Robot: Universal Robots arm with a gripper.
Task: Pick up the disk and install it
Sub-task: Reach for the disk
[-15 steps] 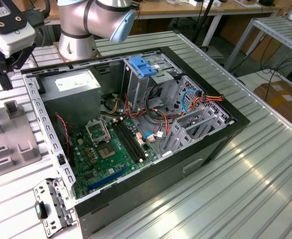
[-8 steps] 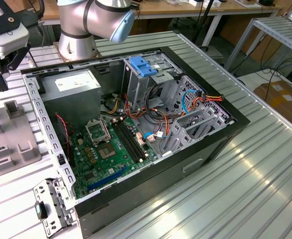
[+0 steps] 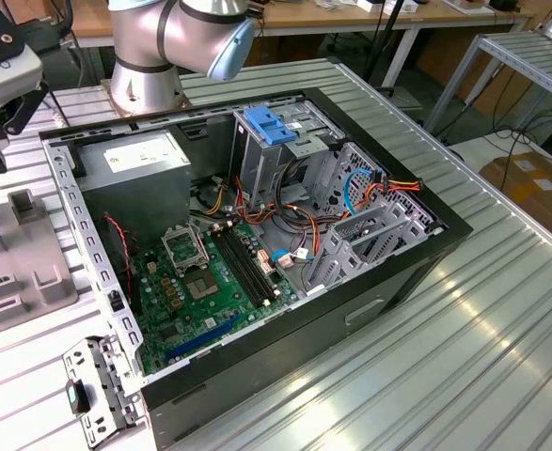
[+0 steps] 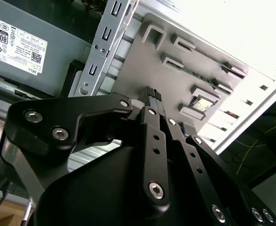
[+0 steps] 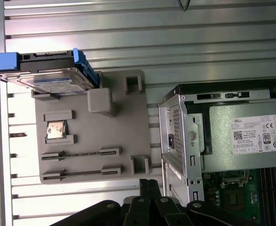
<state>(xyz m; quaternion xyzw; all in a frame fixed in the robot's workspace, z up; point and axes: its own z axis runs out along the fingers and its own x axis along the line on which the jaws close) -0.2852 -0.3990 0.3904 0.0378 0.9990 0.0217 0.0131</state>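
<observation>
1. One robot gripper (image 5: 149, 183) hangs over the edge of a grey holder plate (image 5: 86, 141) just beside an open computer case (image 3: 388, 272). In both wrist views its black fingertips are pressed together with nothing between them.
2. The disk (image 5: 48, 77), silver with a white-and-blue label and blue plastic edges, rests at one end of that plate in the first wrist view. It sits at the opposite end from the fingertips, well apart from them and outside the case.
3. A small square chip (image 5: 56, 131) lies in a recess on the same plate, near the disk.
4. In the exterior view the case lies open side up on a ribbed metal table (image 3: 464, 357). Its green circuit board (image 3: 200, 282), grey power supply (image 3: 139, 160) and a metal drive cage topped by a blue bracket (image 3: 269, 124) are exposed. The plate lies to the exterior view's left of the case.
5. The arm's silver base (image 3: 149, 66) stands on the table at the far side of the case.
</observation>
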